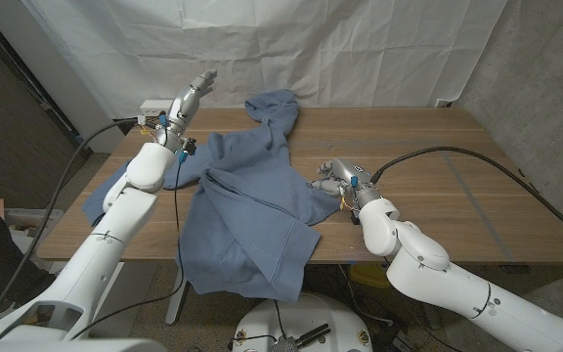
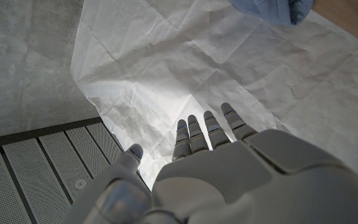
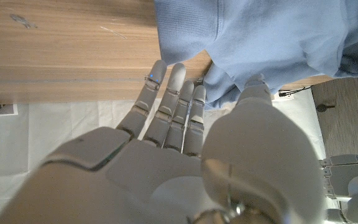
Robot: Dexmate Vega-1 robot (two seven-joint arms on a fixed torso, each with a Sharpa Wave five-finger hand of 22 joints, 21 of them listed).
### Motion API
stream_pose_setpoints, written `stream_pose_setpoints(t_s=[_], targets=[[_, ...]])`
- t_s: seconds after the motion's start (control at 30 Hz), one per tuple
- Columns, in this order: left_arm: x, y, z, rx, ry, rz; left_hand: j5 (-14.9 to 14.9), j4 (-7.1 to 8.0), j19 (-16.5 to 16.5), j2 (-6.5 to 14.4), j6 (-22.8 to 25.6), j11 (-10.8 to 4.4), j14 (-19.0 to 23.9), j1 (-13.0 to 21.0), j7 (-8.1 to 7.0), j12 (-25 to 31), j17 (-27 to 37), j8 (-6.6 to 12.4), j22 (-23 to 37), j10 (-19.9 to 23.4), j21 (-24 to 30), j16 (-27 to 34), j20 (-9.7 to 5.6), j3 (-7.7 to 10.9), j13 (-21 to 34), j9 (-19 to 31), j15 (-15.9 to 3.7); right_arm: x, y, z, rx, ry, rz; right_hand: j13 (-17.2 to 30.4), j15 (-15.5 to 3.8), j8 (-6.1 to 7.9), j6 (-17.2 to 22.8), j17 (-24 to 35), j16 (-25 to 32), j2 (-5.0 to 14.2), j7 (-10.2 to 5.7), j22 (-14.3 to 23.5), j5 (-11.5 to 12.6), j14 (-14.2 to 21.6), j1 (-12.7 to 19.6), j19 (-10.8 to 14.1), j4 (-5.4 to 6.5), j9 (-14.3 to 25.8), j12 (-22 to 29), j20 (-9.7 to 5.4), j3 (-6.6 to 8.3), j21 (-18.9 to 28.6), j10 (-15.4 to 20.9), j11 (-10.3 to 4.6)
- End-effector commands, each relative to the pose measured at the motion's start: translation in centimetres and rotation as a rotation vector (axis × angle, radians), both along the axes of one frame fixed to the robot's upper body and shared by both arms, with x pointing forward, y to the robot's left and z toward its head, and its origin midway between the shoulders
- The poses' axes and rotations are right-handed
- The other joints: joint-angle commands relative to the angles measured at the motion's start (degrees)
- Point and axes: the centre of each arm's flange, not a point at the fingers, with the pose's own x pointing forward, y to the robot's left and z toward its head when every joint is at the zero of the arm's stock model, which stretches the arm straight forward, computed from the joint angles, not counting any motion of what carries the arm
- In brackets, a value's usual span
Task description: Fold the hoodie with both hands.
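Observation:
The blue hoodie point(image 1: 252, 200) lies crumpled across the middle of the wooden table point(image 1: 457, 166), its hood point(image 1: 274, 106) toward the far edge and its lower part hanging over the near edge. My left hand point(image 1: 195, 90) is raised above the table's far left corner, fingers apart and holding nothing; the left wrist view shows it point(image 2: 229, 168) against the white backdrop with a bit of hoodie point(image 2: 266, 9) beyond. My right hand point(image 1: 332, 177) sits low at the hoodie's right edge. In the right wrist view its fingers point(image 3: 173, 99) reach out straight beside the fabric point(image 3: 272, 37), thumb apart from them.
A white sheet point(image 1: 360, 49) hangs behind the table. Black cables point(image 1: 477, 161) run along both arms, one crossing the table's right side. Bare wood point(image 3: 67, 50) lies to the right of the hoodie. Part of the hoodie lies near the table's left edge point(image 1: 101, 200).

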Motion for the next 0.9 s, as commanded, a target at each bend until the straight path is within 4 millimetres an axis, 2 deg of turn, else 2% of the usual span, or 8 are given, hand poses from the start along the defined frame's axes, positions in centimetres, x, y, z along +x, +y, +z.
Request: stream_pose_setpoints(t_s=[0.03,0.13,0.27,0.57,0.73,0.9], targets=[[0.0,0.1,0.4,-0.03,-0.002,-0.036,0.5,0.15,0.2,5.6,0.5,-0.12,0.5,-0.1,0.02,0.1,0.1,0.29,0.1,0.3,-0.2,0.0,0.2,0.44,0.1,0.2,-0.11,0.1,1.4,-1.6,-0.154,-0.064,-0.114,0.6,-4.94,0.07,0.0,0.0,0.8,-0.18,-0.4,0.0,0.9,-0.6,1.3,-1.1,-0.84,0.0,0.5,-0.46,-0.05,-0.5,-0.2,-0.79],[-0.1,0.0,0.4,-0.026,-0.001,-0.039,0.5,0.15,0.2,5.7,0.5,-0.06,0.5,-0.1,0.08,0.1,0.1,0.29,0.1,0.3,-0.3,0.0,0.16,0.44,0.1,0.2,-0.1,0.5,1.7,-1.6,-0.178,-0.092,-0.138,1.2,-6.16,-0.28,-1.1,0.1,1.5,0.24,-2.47,0.1,2.0,-1.6,3.5,-1.7,-2.11,-0.3,0.7,-1.32,0.48,-1.0,-1.1,-2.45],[-0.2,-0.2,0.4,-0.021,0.0,-0.042,0.5,0.15,0.2,5.7,0.6,-0.25,0.4,-0.1,0.11,0.1,0.1,0.3,0.1,0.3,-0.3,0.0,0.14,0.43,0.1,0.2,-0.02,1.4,1.7,-1.7,-0.185,-0.127,-0.17,1.8,-7.29,-0.2,-1.3,0.7,2.6,0.77,-3.16,0.1,2.8,-1.7,5.7,-2.0,-3.28,-0.5,1.1,-2.01,1.04,-1.4,-1.3,-3.3],[-0.6,-0.1,0.4,-0.019,-0.006,-0.036,0.6,0.15,0.2,5.7,0.7,-0.19,0.4,-0.1,0.06,0.1,0.1,0.32,0.1,0.3,-0.4,0.0,0.05,0.42,0.1,0.2,-0.13,2.3,1.8,-2.0,-0.268,-0.13,-0.214,2.8,-7.56,-0.21,-2.2,1.8,4.2,0.41,-3.83,0.2,3.3,-3.5,5.0,-3.7,-2.99,-0.7,1.6,-2.56,-0.05,-2.3,-2.9,-3.9],[-0.8,-0.2,0.5,-0.013,-0.013,-0.036,0.6,0.15,0.2,5.7,0.8,-0.08,0.4,-0.1,0.11,0.1,0.1,0.35,0.1,0.3,-0.4,0.0,0.03,0.41,0.1,0.2,-0.12,3.1,1.0,-2.3,-0.315,-0.081,-0.259,3.3,-7.96,-0.06,-2.1,2.7,5.3,0.5,-4.25,0.2,3.6,-4.0,5.5,-4.1,-3.23,-0.8,2.0,-2.84,-0.24,-2.7,-3.2,-4.55],[-0.8,-0.3,0.6,-0.013,-0.016,-0.035,0.6,0.14,0.2,5.7,0.8,-0.11,0.4,-0.1,0.17,0.1,0.1,0.36,0.1,0.3,-0.5,0.0,0.0,0.41,0.1,0.2,-0.14,3.7,0.8,-2.9,-0.346,-0.051,-0.267,3.9,-7.9,0.53,-0.7,3.1,6.2,0.43,-3.93,0.2,3.8,-4.3,5.5,-4.0,-3.21,-0.9,2.8,-2.73,-0.66,-2.8,-3.2,-4.34]])
